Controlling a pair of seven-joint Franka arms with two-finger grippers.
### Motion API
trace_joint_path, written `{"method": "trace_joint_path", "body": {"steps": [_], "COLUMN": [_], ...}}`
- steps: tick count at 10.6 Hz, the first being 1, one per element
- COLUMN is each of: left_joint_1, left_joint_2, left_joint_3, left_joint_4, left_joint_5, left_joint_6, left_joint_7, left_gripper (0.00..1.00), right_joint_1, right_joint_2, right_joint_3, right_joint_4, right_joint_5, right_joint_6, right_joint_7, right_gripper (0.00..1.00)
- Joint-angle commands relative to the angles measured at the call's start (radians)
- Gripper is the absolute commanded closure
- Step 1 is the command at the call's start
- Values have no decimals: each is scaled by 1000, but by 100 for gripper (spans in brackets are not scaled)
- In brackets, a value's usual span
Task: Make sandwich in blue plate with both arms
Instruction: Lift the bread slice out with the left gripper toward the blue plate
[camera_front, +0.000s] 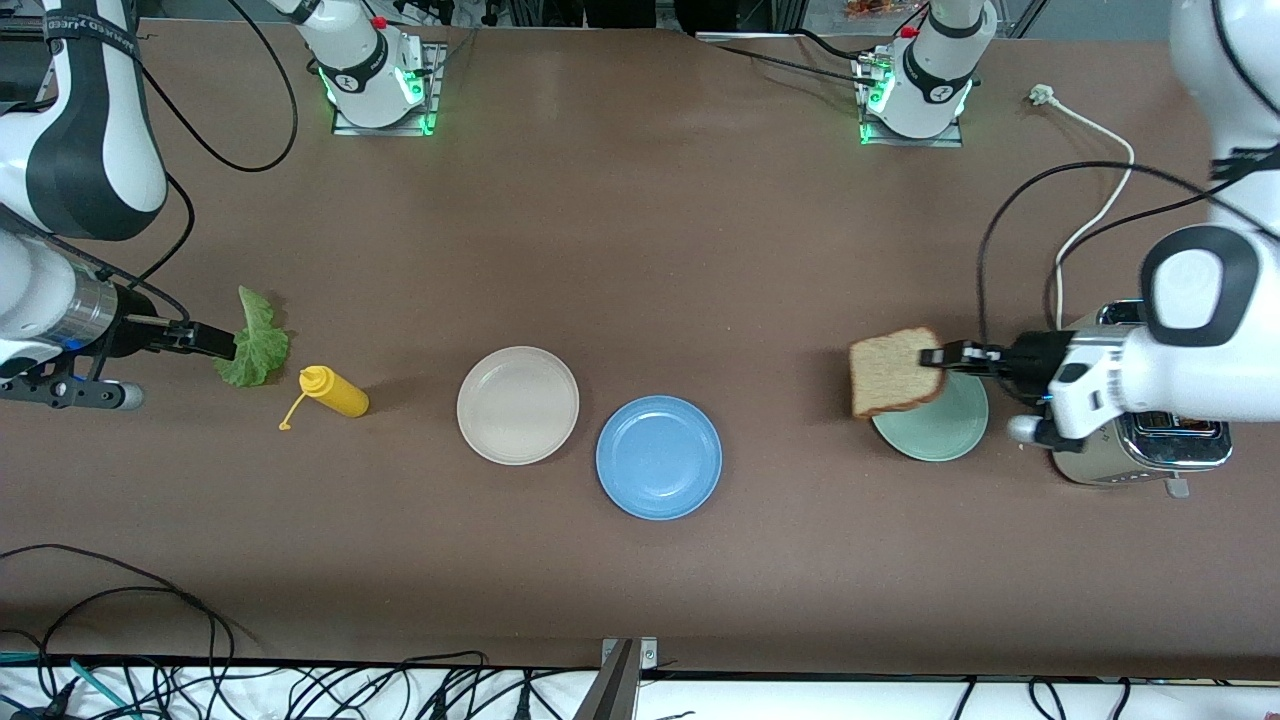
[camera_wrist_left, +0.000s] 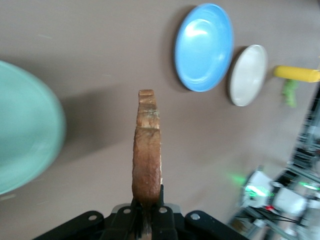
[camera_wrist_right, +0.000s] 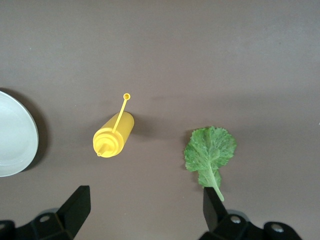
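Bread slice (camera_front: 890, 372) clamped in left tool (camera_front: 935, 357), over mint plate (camera_front: 940, 425).

Place: we see a robotics lab | Evidence: two arm bases (camera_front: 375, 85) bolted to a brown table (camera_front: 640, 230), green status lights | loose black cables (camera_front: 250, 685) along the near edge | staged toaster (camera_front: 1140, 440)

A brown table (camera_front: 640, 250) fills the scene under even light; black cables (camera_front: 250, 685) tangle along its edge nearest the front camera.
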Motion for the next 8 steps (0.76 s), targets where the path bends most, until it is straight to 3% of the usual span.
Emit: {"method": "trace_joint_path", "body": {"steps": [1,4,6,8], "left_joint_1": [-119,-216,-284,-341], "left_joint_2": [81,169,184,236], "left_joint_3": [17,20,35,70], "left_joint_4": [34,35,44,119], "left_joint_5": [-151,-409,-450,-455], "left_joint_6": [90,249,343,353], "left_joint_7": [-89,-102,-103,-106], "left_gripper": [100,100,100,100], "right_joint_1": [-5,-5,-5,-5], "right_joint_2": [-4,-4,-5,-4], "right_joint_3": [2,0,0,0], "right_joint_4": [-7,-9,-9,-9], "right_joint_5": [-9,-9,-9,-9], "right_joint_6": [8,8,8,8], "right_joint_7": [-19,-19,-19,-19], "right_gripper": [0,0,0,0]}}
